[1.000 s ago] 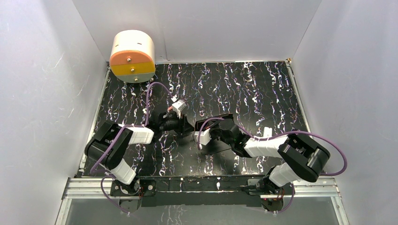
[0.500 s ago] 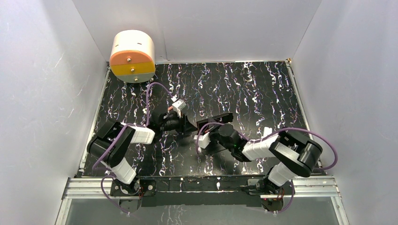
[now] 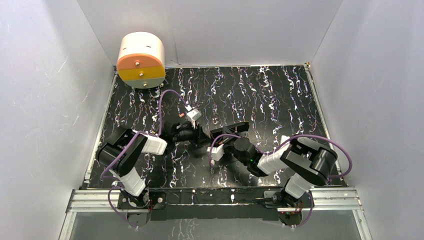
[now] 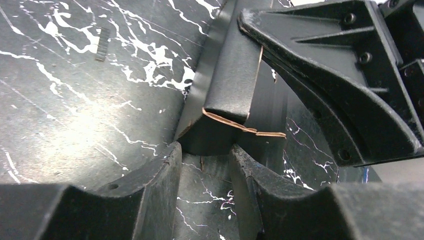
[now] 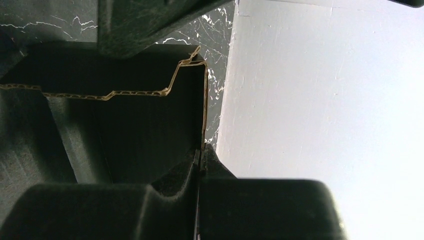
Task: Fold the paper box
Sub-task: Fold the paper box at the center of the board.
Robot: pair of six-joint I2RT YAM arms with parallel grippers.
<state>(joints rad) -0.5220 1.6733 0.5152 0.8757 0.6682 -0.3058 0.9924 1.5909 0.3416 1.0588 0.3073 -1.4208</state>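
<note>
The paper box (image 3: 231, 128) is a black card blank, partly folded, held up off the marbled table between both arms. My right gripper (image 5: 201, 152) is shut on the edge of one upright panel of the paper box (image 5: 140, 125); its raw corrugated rim shows above. My left gripper (image 4: 205, 155) is open, its fingertips (image 4: 172, 152) right at the near end of a folded flap of the paper box (image 4: 227, 90), with bare table showing between the fingers. The right gripper's finger (image 4: 325, 75) presses on the box from the upper right. In the top view the left gripper (image 3: 202, 135) and right gripper (image 3: 226, 143) meet at the box.
A cream and orange cylinder (image 3: 141, 60) stands at the back left corner. White walls (image 3: 50, 100) close in the table on three sides. A small grey strip (image 4: 102, 44) lies on the table left of the box.
The right gripper has turned a little but hardly moved from its place. The left gripper has edged right toward the box and spread a little wider.
</note>
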